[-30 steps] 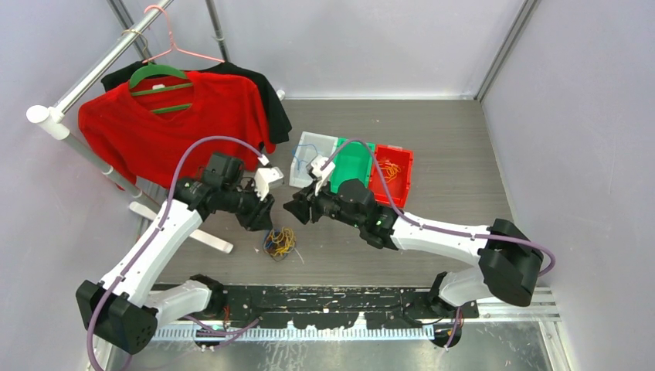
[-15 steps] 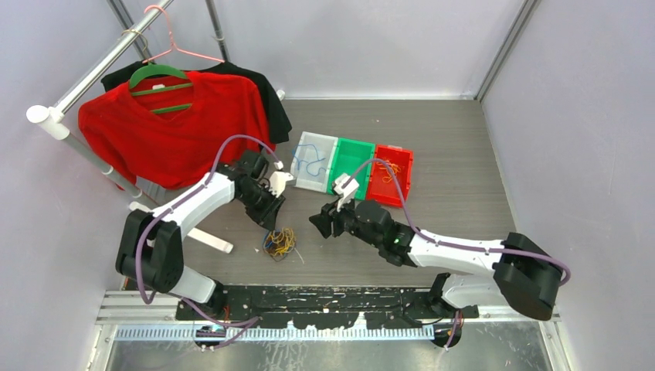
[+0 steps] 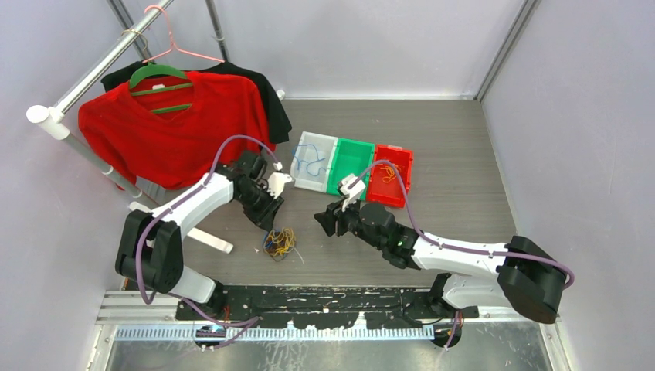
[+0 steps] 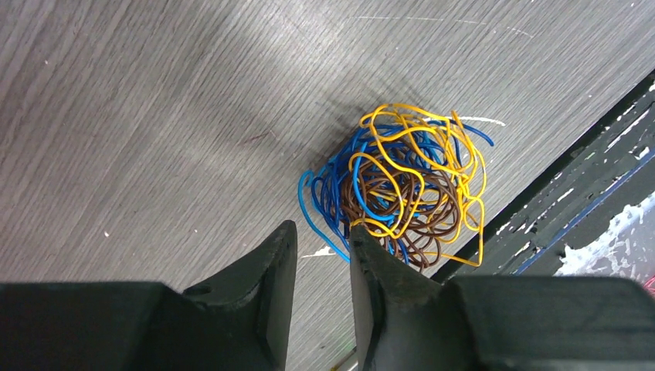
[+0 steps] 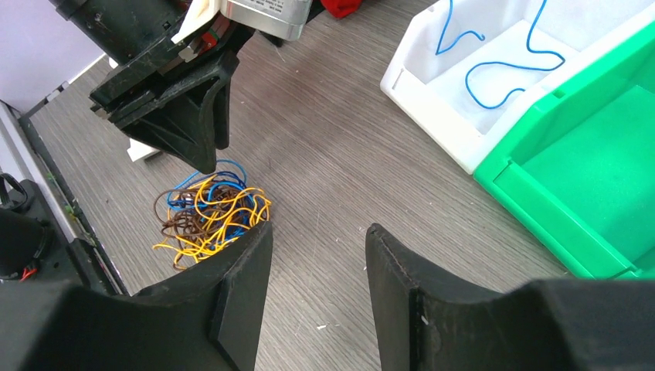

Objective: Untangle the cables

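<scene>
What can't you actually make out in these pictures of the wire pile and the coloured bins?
- Lower strands of the cable clump: left wrist view, buried under the top strands.
- Red bin: top view, wires inside too small to count; not in either wrist view.
- Green bin: right wrist view, cut off by the right edge.
- Clump's far edge: right wrist view, behind the left gripper.

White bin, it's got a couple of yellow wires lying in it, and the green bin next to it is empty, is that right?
Not quite. The wires lying in the white bin are blue, not yellow, as the right wrist view shows. The rest holds: there are a couple of them, and the green bin next to it is empty.
</scene>
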